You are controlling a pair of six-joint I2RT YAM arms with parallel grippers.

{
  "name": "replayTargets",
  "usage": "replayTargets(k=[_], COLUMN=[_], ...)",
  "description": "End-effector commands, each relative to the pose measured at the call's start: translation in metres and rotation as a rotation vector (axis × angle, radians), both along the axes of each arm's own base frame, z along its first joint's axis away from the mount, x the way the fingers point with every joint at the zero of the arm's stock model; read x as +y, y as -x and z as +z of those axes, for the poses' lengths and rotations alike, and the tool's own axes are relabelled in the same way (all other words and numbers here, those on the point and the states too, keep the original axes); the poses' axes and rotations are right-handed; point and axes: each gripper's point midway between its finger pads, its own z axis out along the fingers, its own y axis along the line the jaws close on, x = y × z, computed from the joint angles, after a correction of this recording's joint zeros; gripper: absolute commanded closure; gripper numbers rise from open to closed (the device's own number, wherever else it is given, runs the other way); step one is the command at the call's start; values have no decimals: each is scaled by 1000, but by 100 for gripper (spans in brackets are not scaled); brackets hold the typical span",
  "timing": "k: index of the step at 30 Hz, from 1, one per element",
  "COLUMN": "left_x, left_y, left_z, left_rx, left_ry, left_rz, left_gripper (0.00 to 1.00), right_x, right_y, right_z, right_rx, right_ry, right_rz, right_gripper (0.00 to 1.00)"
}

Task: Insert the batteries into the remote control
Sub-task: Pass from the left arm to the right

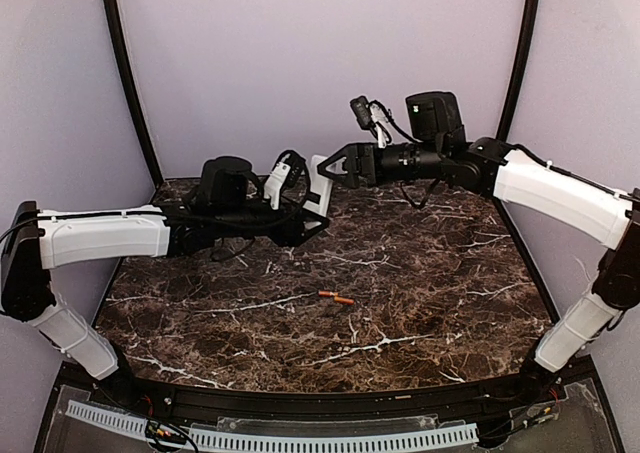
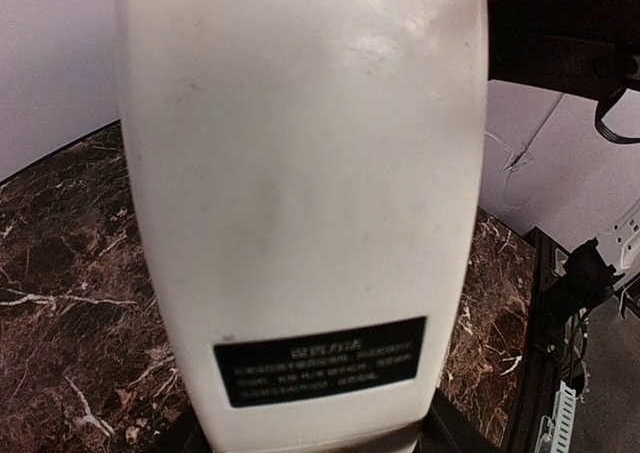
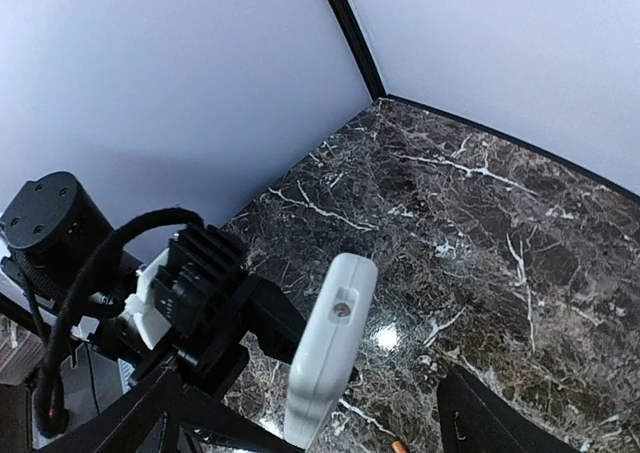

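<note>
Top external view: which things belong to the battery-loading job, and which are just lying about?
Job: remote control, held by left end effector; batteries on the marble table.
Not the job: white slotted strip along the near edge; purple backdrop.

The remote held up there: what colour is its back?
The remote has a white back with a black label; clearest in the left wrist view.

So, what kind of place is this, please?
Probably a robot test booth, not a home: plain lilac walls enclose a dark marble table, with a left arm and right arm bolted at its near edge.
</note>
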Motion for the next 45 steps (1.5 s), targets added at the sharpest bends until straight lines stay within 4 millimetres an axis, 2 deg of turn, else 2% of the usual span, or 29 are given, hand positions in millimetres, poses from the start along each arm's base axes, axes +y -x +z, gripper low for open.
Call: replayTargets(k=[1, 8, 14, 23, 28, 30, 33, 34, 38, 39, 40, 41, 42, 45], left_x=[-4, -6, -4, -6, -7, -8, -14, -14, -8, -6, -1, 0, 4, 9], left_y=[-4, -6, -10, -12, -11, -8, 1, 2, 9, 12, 11, 15, 16, 17], left_z=[16, 11, 11, 11, 11, 13, 17, 18, 22, 28, 24, 32, 27, 35], left_rx=[-53, -64, -76, -90, -90, -81, -54, -41, 17, 21, 50, 51, 98, 146], left_ry=[4, -25, -39, -55, -58, -51, -29, -21, 18, 44, 57, 94, 113, 212], left_rz=[21, 26, 52, 57, 50, 36, -22, -27, -57, -74, -68, -91, -98, -134], left_gripper=[68, 69, 69, 69, 69, 64, 42, 33, 12, 10, 8, 7, 7, 7], right_x=[4, 17, 24, 20, 10, 5, -5, -9, -26, -29, -32, -34, -37, -42], right_y=[-11, -21, -23, -26, -31, -32, -30, -30, -26, -24, -22, -19, -16, -5], right_z=[1, -8, -17, -26, -25, -23, -16, -14, -9, -3, -1, 1, 2, 5], right_rx=[73, 127, 171, 233, 239, 236, 214, 204, 180, 150, 133, 117, 103, 59], right_ry=[-44, -58, -68, -110, -140, -151, -174, -181, -192, -206, -210, -214, -217, -218], right_rz=[-27, -10, 13, 34, 37, 41, 49, 52, 69, 82, 91, 104, 117, 159], right_gripper=[16, 29, 48, 74, 85, 91, 100, 100, 100, 100, 100, 100, 100, 100])
